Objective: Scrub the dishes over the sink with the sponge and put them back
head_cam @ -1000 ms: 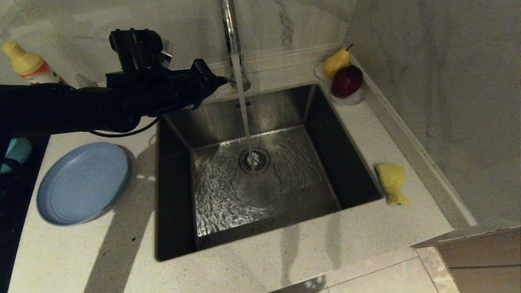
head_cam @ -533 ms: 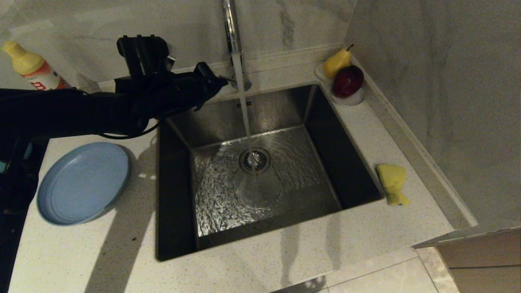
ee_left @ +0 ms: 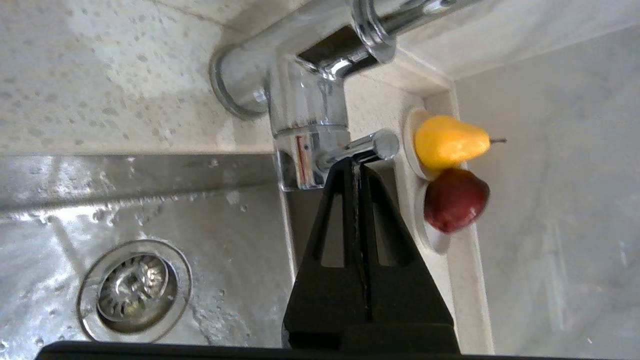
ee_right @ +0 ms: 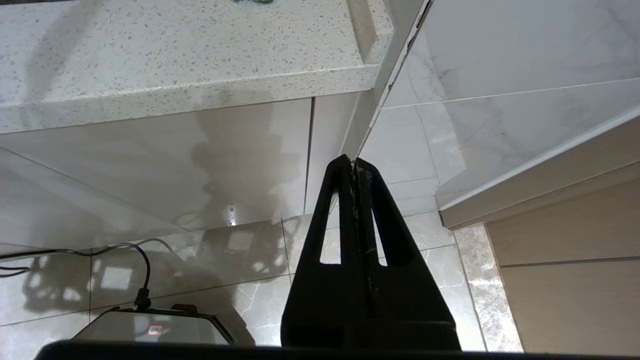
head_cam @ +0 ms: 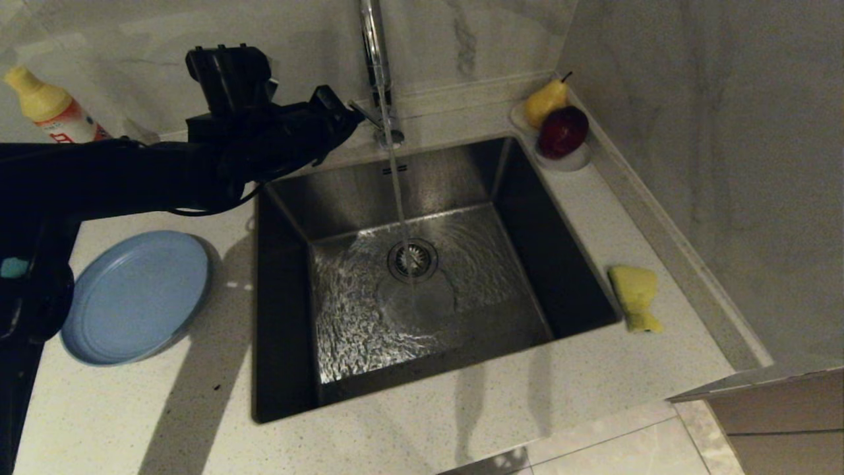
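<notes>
The steel sink point(head_cam: 283, 310) has a thin stream of water running from the chrome tap point(head_cam: 372, 46) onto its drain point(head_cam: 412, 258). My left gripper point(head_cam: 355, 116) is shut and empty, its tips against the tap's lever point(ee_left: 372, 146) at the back rim; the wrist view shows the left gripper point(ee_left: 356, 161) pressed under that lever beside the tap body point(ee_left: 310, 125). A slate-blue plate point(head_cam: 135, 297) lies on the counter left of the sink. The yellow sponge point(head_cam: 634, 297) lies on the counter right of it. My right gripper point(ee_right: 353, 162) hangs shut beyond the counter edge.
A white fruit dish point(head_cam: 572, 159) with a yellow pear point(head_cam: 544, 100) and a dark red apple point(head_cam: 562, 130) sits in the back right corner. A yellow-capped bottle point(head_cam: 46, 109) stands at the back left. Marble walls close the back and right.
My left gripper has moved a little sideways at the tap lever, which now shows beside its tips. The water stream has thinned. The right arm has not moved.
</notes>
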